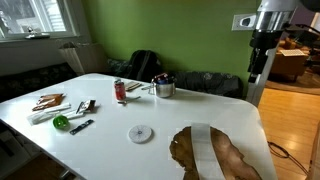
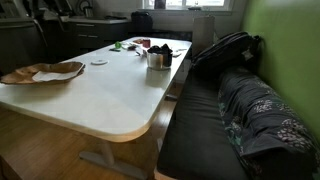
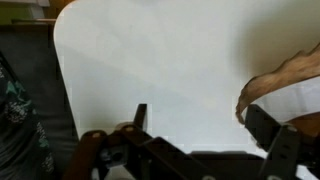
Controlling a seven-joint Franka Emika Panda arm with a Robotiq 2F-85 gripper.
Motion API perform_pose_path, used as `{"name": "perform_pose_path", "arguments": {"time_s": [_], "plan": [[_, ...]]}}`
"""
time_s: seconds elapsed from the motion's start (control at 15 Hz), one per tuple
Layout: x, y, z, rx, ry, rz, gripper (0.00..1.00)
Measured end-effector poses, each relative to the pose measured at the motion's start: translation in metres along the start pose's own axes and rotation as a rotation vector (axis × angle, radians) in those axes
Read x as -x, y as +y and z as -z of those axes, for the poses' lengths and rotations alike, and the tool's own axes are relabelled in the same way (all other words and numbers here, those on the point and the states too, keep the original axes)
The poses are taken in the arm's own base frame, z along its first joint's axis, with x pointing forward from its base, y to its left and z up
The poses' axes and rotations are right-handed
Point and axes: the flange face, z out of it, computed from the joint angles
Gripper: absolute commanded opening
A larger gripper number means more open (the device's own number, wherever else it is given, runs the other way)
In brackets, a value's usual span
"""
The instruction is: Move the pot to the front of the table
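**Gripper aloft and open; pot stands well clear of the jaws**

Gripper: In an exterior view the Robotiq gripper (image 1: pixel 257 68) hangs from the arm, raised high over the edge of the white table (image 1: pixel 200 110). In the wrist view the gripper (image 3: pixel 200 130) has its two dark fingers (image 3: pixel 140 115) spread wide. The jaws stand apart and grip no object. Only bare table top (image 3: pixel 160 60) shows between them.

Pot: The small silver pot (image 1: pixel 164 87) stands upright on the table, well apart from the jaws, lower than them and off to one side. Its thin handle sticks out sideways. Dark and red bits show at its rim. In the exterior view along the table's length, the pot (image 2: pixel 158 58) sits near the edge that runs beside the dark bench (image 2: pixel 200 120).

Other items: The brown patch (image 1: pixel 225 158) with its white strip (image 1: pixel 205 150) lies nearer the jaws than the pot does. In the wrist view the patch (image 3: pixel 290 72) shows just beyond one finger. A red can (image 1: pixel 120 90) stands just beside the pot, on the side away from the jaws. A flat white disc (image 1: pixel 140 132) lies apart from both, well clear of the jaws. Small items beyond the can are too small to identify.
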Motion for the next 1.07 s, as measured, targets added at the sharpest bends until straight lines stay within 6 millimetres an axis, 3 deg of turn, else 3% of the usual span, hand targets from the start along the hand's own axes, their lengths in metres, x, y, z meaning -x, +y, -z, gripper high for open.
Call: {"name": "perform_pose_path", "arguments": {"time_s": [0.27, 0.53, 0.8, 1.07], "plan": [[-0.011, 0.031, -0.006, 0.020, 0.110, -0.137, 1.00], [-0.015, 0.032, -0.004, 0.031, 0.129, -0.199, 1.00], [-0.049, 0.034, -0.024, 0.025, 0.288, -0.403, 1.00], [-0.097, 0.070, -0.057, -0.007, 0.405, -0.615, 1.00]]}}
